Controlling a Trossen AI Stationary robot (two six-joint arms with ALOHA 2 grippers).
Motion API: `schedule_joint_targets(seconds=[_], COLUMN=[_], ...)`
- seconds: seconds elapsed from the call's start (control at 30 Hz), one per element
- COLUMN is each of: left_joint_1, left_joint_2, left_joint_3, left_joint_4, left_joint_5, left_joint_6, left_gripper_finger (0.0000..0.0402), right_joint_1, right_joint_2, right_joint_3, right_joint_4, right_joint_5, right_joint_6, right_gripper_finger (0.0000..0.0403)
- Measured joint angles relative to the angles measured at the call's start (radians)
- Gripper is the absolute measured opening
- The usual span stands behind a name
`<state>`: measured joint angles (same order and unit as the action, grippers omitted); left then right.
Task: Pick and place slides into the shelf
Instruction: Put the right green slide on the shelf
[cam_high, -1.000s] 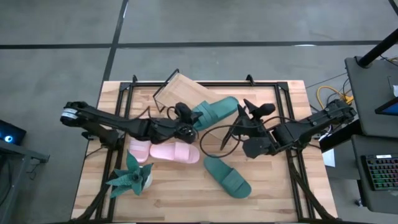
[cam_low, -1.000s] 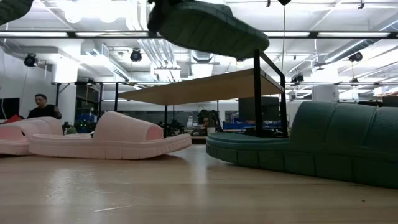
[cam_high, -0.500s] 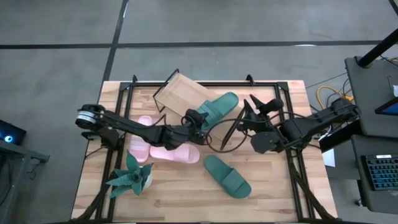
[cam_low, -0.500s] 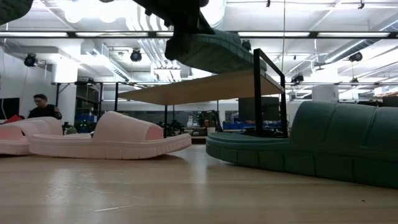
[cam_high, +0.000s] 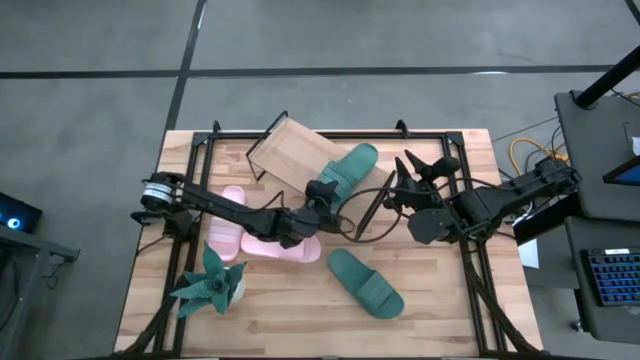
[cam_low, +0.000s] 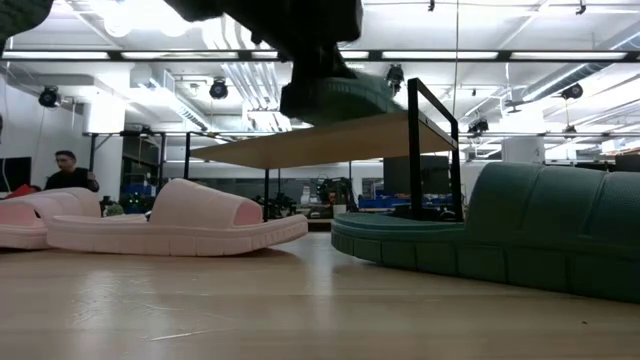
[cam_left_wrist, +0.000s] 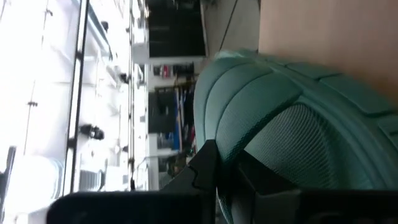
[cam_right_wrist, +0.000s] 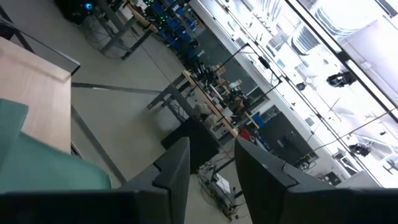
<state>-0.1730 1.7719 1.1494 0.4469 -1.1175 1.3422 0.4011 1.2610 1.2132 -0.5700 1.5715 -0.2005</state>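
Note:
My left gripper (cam_high: 322, 191) is shut on a dark green slide (cam_high: 352, 168) above the right end of the shelf (cam_high: 290, 150), a light wood board on black wire legs. In the low view the slide (cam_low: 335, 95) hangs just over the board (cam_low: 320, 140); whether it touches I cannot tell. My right gripper (cam_high: 425, 166) hovers open to the right of the shelf, touching nothing. The second green slide (cam_high: 365, 282) lies sole-down on the table near the front. Two pale pink slides (cam_high: 280, 243) (cam_high: 224, 226) lie sole-down left of centre. My left gripper pinches the green slide by its end nearest the table's left and near side (cam_high: 330, 186), coming at it slanting from the table's left. In the left wrist view the dark fingers (cam_left_wrist: 208, 163) close on the ribbed green foam (cam_left_wrist: 280, 118). The slide sits roughly level.
A green leafy toy plant (cam_high: 212, 285) stands at the table's near left. Black frame rails (cam_high: 200, 150) run along the table's sides. A person (cam_low: 68, 172) shows far off in the room behind. Bare tabletop (cam_high: 280, 320) lies along the near edge.
My left gripper has carried the green slide toward the table's far right, out over the shelf board, and down close to it. The right arm has drawn back a little toward the right edge.

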Motion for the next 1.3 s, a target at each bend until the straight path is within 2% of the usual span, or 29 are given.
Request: schedule_joint_targets(seconds=[0.37, 0.6, 1.3], left_joint_1=[-0.005, -0.007, -0.049], left_joint_2=[0.068, 0.067, 0.066], left_joint_3=[0.043, 0.043, 0.044], left_joint_4=[0.019, 0.018, 0.017], left_joint_5=[0.01, 0.038, 0.021], left_joint_6=[-0.002, -0.081, -0.142], left_gripper_finger=[0.0001, 0.0001, 0.0001], right_joint_1=[0.0, 0.0, 0.0], right_joint_2=[0.0, -0.002, -0.002], right_joint_3=[-0.005, -0.006, -0.006], right_joint_4=[-0.002, -0.002, -0.003], right_joint_5=[0.0, 0.0, -0.001], right_joint_6=[-0.002, -0.012, -0.018], right_gripper_finger=[0.0111, 0.0104, 0.0098])
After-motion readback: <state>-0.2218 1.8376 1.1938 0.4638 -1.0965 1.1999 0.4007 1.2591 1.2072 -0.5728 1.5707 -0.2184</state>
